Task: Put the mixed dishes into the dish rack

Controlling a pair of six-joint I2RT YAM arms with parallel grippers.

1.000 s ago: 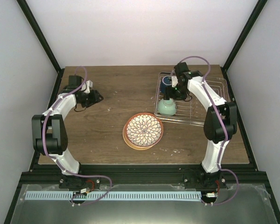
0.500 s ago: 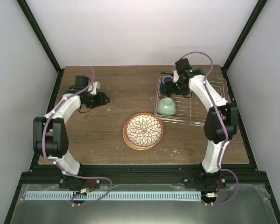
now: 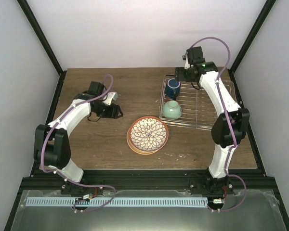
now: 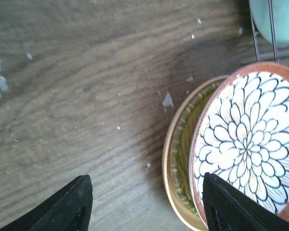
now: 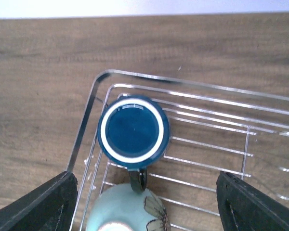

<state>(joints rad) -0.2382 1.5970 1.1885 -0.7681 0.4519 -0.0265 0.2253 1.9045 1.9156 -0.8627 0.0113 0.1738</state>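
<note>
The dark blue mug (image 3: pixel 172 88) stands upside down in the back left corner of the silver wire dish rack (image 3: pixel 208 107), the mint-green bowl (image 3: pixel 173 110) upside down just in front of it. Both show in the right wrist view, mug (image 5: pixel 133 133) and bowl (image 5: pixel 123 211). My right gripper (image 3: pixel 183 75) is open and empty above the mug. A stack of terracotta-rimmed plates (image 3: pixel 148 134), flower-petal plate on top, lies on the table left of the rack. My left gripper (image 3: pixel 116 111) is open and empty, just left of the stack; its view shows the petal plate (image 4: pixel 250 149) over a green-centred plate (image 4: pixel 180 159).
The rack's right part holds bare wires (image 5: pixel 221 130). Dark frame posts run along the table's left and right edges. White specks dot the wood (image 4: pixel 167 100) near the plates.
My left gripper has swung right across the table toward the plate stack. My right gripper has let go of the mug in the rack and risen toward the back.
</note>
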